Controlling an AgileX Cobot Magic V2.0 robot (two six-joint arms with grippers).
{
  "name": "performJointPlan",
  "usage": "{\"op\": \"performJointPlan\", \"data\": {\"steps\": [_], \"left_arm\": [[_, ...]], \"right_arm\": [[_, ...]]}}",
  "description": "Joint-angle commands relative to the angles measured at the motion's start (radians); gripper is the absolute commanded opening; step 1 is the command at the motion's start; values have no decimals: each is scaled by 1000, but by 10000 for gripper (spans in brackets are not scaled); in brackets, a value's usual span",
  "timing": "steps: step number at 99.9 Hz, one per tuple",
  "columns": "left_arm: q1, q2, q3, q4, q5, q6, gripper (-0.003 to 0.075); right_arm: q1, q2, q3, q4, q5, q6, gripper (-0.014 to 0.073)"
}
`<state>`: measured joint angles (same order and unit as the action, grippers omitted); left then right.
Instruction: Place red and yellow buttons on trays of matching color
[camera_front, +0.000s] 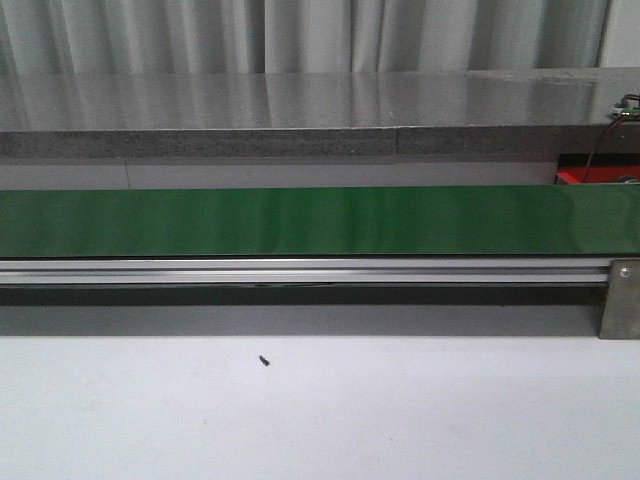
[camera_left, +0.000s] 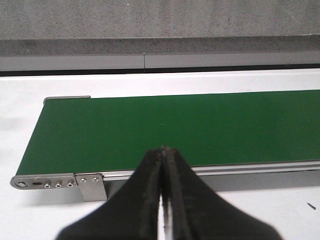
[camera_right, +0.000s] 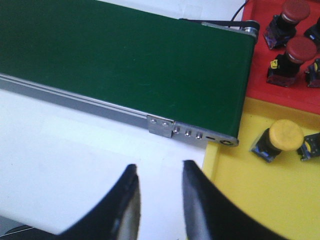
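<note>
The left gripper (camera_left: 162, 150) has its two black fingers pressed together with nothing between them, and it hangs over the white table (camera_left: 30, 215) just in front of the near rail of the green conveyor belt (camera_left: 175, 127). The right gripper (camera_right: 160, 172) stands with its fingers apart (a clear gap of bare table shows between them), holding nothing, just short of the belt's end bracket (camera_right: 192, 134). Beyond that end of the belt lies the yellow tray (camera_right: 240, 200), and on it sits one yellow button (camera_right: 282, 137) on its black base, with a second black part at the picture's edge too cut off to tell. Touching the yellow tray on its far side is the red tray (camera_right: 260, 85), which carries two red buttons, one (camera_right: 299, 52) nearer the yellow tray and one (camera_right: 292, 12) farther off. In the front view the belt (camera_front: 320, 220) runs bare across the whole width above its aluminium rail (camera_front: 300, 270), with a grey stone ledge (camera_front: 300, 120) behind it and a small dark speck (camera_front: 264, 361) on the table in front; only a sliver of the red tray (camera_front: 598, 175) shows at the far right.
</note>
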<state>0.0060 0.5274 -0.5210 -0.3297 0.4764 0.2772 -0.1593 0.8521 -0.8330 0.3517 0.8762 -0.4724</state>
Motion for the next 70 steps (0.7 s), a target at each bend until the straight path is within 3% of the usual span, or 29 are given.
{"op": "performJointPlan", "data": {"steps": [1,11,22,30,49,70], "left_arm": [[-7,0,-28,-18,-78,-7,102],[-7,0,-28,-18,-78,-7,272],[-7,0,-28,-18,-78,-7,497],[-7,0,-28,-11,-80,-7,594],[24,9,-58,12,-86,-66,609],[156,153,-224,62,-5,-132,609]], "right_arm": [[3,-55,8,18,-68,-10,12],[3,-83,15,18,-70,-10,-103],[3,-88,15,18,-66,-10,-95],[3,-88,15,18,-56,-10,-95],[3,-88,15,18,-5,-10,-95],[3,-88,15,18,43,-10,-95]]}}
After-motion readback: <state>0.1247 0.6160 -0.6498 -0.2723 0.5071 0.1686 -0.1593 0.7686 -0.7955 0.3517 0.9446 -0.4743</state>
